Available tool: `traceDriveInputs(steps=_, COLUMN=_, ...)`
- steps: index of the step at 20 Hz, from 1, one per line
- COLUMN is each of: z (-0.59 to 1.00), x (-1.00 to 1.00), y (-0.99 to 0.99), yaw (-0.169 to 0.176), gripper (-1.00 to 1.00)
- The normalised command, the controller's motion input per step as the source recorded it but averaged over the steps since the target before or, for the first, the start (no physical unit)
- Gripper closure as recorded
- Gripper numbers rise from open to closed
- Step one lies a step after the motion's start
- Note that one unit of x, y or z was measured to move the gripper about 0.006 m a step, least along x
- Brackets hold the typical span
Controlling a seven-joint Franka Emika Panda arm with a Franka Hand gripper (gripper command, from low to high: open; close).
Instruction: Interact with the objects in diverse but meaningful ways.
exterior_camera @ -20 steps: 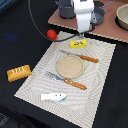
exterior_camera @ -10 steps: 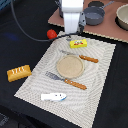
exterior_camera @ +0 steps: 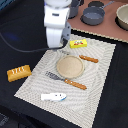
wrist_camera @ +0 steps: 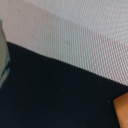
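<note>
In the exterior view a yellow box with a red mark (exterior_camera: 78, 43) lies at the far edge of the striped mat (exterior_camera: 100, 85). An orange-brown bread loaf (exterior_camera: 19, 73) rests on the black table to the exterior view's left of the mat. A white-and-blue fish (exterior_camera: 53, 96) lies on the mat's near part. My gripper (exterior_camera: 54, 44) hangs over the mat's far left corner, beside the yellow box, with its fingers too blurred to make out. The wrist view shows mat (wrist_camera: 75, 35), black table and an orange corner (wrist_camera: 122, 111).
A tan plate (exterior_camera: 69, 66) sits mid-mat with a fork (exterior_camera: 54, 76) in front and another wooden-handled piece (exterior_camera: 89, 59) behind. Grey pots (exterior_camera: 93, 14) stand on the brown surface at the back right. A cable (exterior_camera: 20, 47) trails over the black table.
The arm has swung from in front of the pots toward the exterior view's left and lower, now standing over the mat's far left corner. The toy foods lie as before.
</note>
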Motion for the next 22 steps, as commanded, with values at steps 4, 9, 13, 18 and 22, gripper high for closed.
traceDriveInputs(steps=4, z=-0.43, x=-0.76, y=-0.72, yaw=0.000, gripper=-1.00)
traceDriveInputs(steps=9, z=0.32, x=-0.62, y=-0.58, yaw=0.000, gripper=-1.00)
traceDriveInputs(steps=13, z=0.72, x=-0.55, y=-0.45, yaw=0.024, gripper=-1.00)
traceDriveInputs(steps=18, z=0.43, x=-0.52, y=-0.46, yaw=0.043, gripper=-1.00)
traceDriveInputs(steps=22, z=-0.08, x=-0.54, y=-0.40, yaw=0.109, gripper=-1.00)
